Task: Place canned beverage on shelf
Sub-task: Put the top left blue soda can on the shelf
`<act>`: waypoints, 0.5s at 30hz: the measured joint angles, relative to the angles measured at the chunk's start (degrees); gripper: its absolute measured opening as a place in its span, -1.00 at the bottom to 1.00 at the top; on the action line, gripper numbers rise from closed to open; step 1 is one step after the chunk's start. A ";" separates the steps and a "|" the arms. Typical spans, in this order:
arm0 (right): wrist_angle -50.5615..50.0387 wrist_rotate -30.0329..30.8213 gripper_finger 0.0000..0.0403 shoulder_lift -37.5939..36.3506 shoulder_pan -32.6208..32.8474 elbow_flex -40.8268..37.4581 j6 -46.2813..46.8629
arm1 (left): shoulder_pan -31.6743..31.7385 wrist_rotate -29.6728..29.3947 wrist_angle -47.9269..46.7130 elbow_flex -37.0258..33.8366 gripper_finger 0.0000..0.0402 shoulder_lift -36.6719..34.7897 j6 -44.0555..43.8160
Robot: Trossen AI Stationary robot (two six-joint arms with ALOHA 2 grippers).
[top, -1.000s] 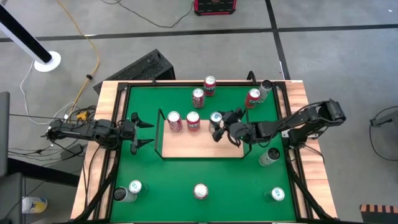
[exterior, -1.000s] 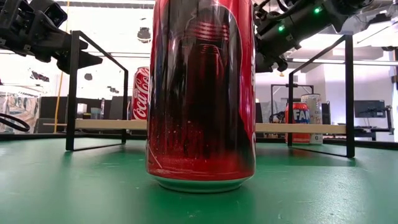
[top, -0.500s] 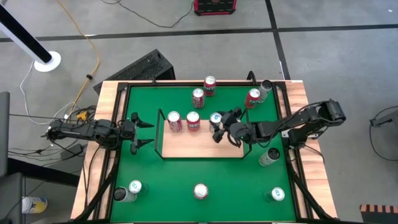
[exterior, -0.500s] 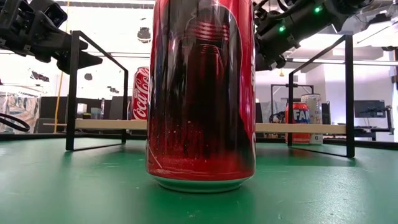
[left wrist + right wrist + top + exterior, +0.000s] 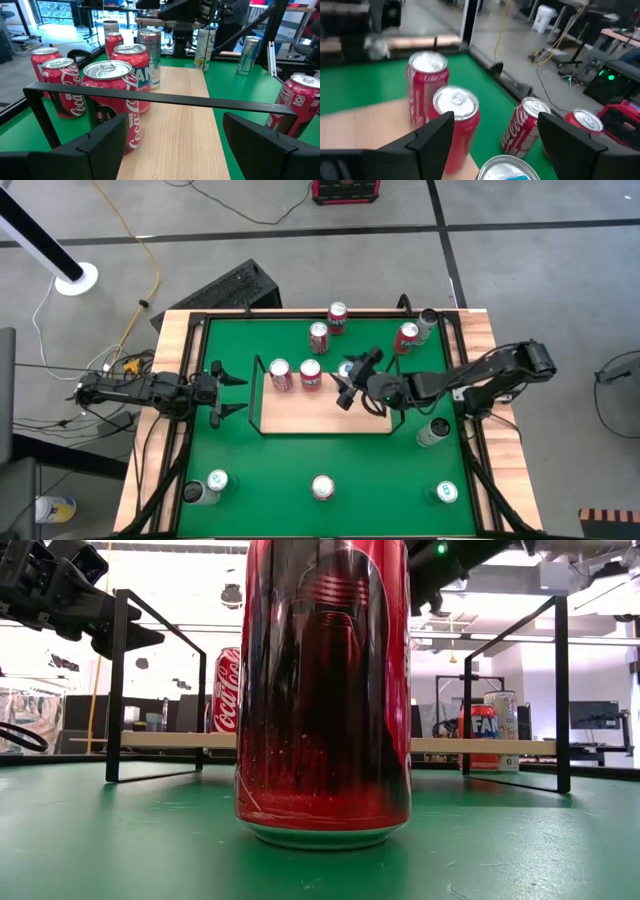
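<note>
The shelf point(image 5: 325, 412) is a light-wood board with black wire rails, standing mid-table. Two red cans point(image 5: 280, 374) point(image 5: 310, 373) and a silver-and-blue can point(image 5: 346, 367) stand upright on its far part. My right gripper point(image 5: 352, 383) is open and empty above the silver-and-blue can. In the right wrist view that can's top point(image 5: 507, 168) shows low between the spread fingers point(image 5: 432, 135). My left gripper point(image 5: 226, 390) is open and empty, level at the shelf's left rail point(image 5: 150, 98). In the low view a red can point(image 5: 322, 690) hides the shelf's middle.
Loose cans stand on the green table: three red ones point(image 5: 337, 312) point(image 5: 318, 335) point(image 5: 407, 335) and a silver one point(image 5: 428, 320) at the far side, one at the right point(image 5: 435, 432), four along the near edge point(image 5: 215, 480) point(image 5: 321, 487) point(image 5: 445, 493). The shelf's near half is bare wood.
My right gripper has gone up from the silver-and-blue can; in the low view its arm has risen almost out of the picture's top. The can stays upright on the shelf.
</note>
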 joint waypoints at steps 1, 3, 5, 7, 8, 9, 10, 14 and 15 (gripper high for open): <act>-3.93 -1.25 0.55 -0.15 -0.25 1.67 -0.13 | 0.00 0.05 -0.10 0.00 0.53 0.00 -0.04; -14.09 -6.28 0.55 -0.98 -1.42 5.46 0.14 | 0.00 0.11 -0.25 0.00 0.53 0.00 -0.26; -21.85 -13.05 0.55 -1.14 -3.28 9.43 0.28 | 0.02 0.11 -0.23 0.00 0.53 0.00 -0.28; -28.55 -19.29 0.55 -1.11 -5.31 11.91 -1.58 | 0.01 0.11 -0.23 0.00 0.53 0.00 -0.27; -30.52 -21.48 0.55 -1.11 -6.24 12.74 -2.84 | 0.00 0.11 -0.23 0.00 0.53 -0.01 -0.28; -31.16 -23.72 0.55 -1.28 -7.09 13.20 -4.28 | 0.02 0.15 -0.25 0.00 0.53 0.00 -0.28; -31.40 -26.16 0.55 -1.51 -8.05 13.36 -5.81 | 0.02 0.15 -0.25 0.00 0.53 -0.02 -0.28; -33.93 -36.18 0.55 -2.54 -12.28 13.41 -10.10 | 0.02 0.20 -0.25 0.00 0.53 -0.02 -0.26; -33.86 -38.27 0.55 -2.66 -13.27 13.39 -10.81 | 0.02 0.20 -0.28 0.00 0.53 -0.02 -0.26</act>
